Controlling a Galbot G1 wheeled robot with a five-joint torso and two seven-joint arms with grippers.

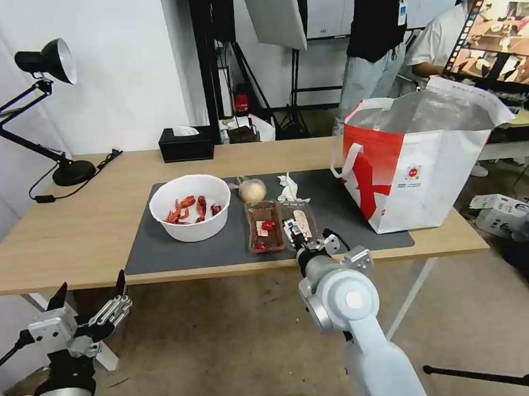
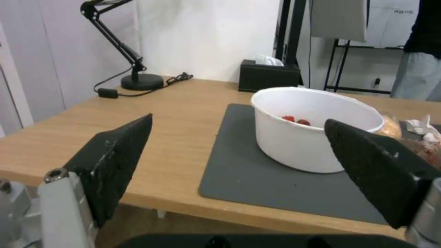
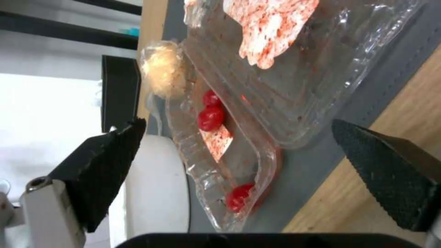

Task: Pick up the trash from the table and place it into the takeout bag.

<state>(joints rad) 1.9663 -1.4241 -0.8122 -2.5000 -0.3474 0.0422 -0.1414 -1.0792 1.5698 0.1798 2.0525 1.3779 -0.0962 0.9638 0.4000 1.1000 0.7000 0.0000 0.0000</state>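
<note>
From the head view, we see the bench [image 1: 57,234] carrying a dark grey mat [image 1: 160,252], with the trash laid along it: a white bowl of crayfish shells [image 1: 190,207] at the left, a plastic-wrapped beige lump [image 1: 252,190] and a crumpled tissue [image 1: 288,188] farther back, and a clear hinged tray [image 1: 281,224] at the near edge. The takeout bag [image 1: 418,165] stands open at the right end, its mouth up, we judge so that trash can be dropped in. Our right gripper [image 1: 298,235] reaches over the tray's near end; our left gripper [image 1: 91,289] is held in front of the bench's near-left edge, above the height of its top, fingers spread, apparently waiting. From the left wrist view, our left gripper's [image 2: 239,165] black fingers [image 2: 115,162] stand wide apart, the bowl [image 2: 312,127] well beyond them on the mat [image 2: 243,172]. From the right wrist view, our right gripper's [image 3: 239,165] fingers [image 3: 101,165] are spread wide, the tray [image 3: 275,103] between and just beyond them, untouched, with the beige lump [image 3: 163,69] past it; we judge this an approach for grasping the tray's near rim.
</note>
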